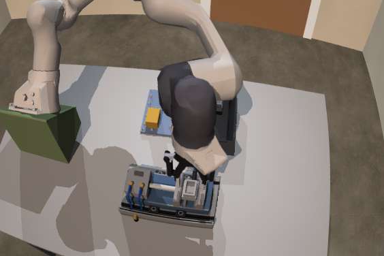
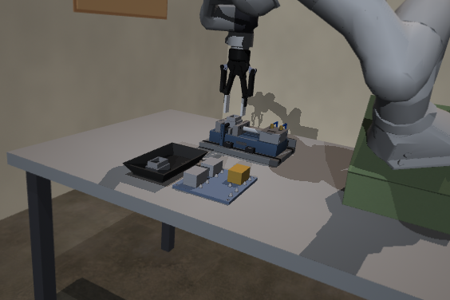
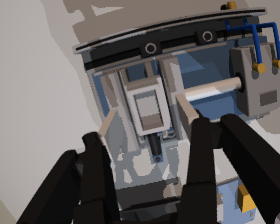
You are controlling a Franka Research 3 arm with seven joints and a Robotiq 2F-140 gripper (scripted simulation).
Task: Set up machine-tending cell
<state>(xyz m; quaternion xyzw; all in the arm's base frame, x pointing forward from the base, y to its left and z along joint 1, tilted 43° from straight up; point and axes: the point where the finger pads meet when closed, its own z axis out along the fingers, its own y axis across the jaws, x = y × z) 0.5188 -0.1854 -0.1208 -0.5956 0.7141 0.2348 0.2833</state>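
A grey finished part with its pocket up [image 1: 190,188] sits in the opening of the blue vise [image 1: 170,193]; it also shows in the wrist view [image 3: 148,104]. My gripper [image 2: 234,109] hangs just above this part, partly open and empty, with a fingertip on either side of it [image 3: 147,115]. On the infeed plate [image 2: 215,186] stand two aluminium blanks [image 2: 195,177] [image 2: 213,166] and one brass blank [image 2: 238,173]. The black outfeed tray holds another finished part [image 2: 157,162], pocket up.
The vise's hose-end block [image 1: 137,185] is at the far end from my fingers. The green robot pedestal [image 1: 41,131] stands at the table's corner. In the top view my arm hides most of the tray [image 1: 229,127] and part of the infeed plate.
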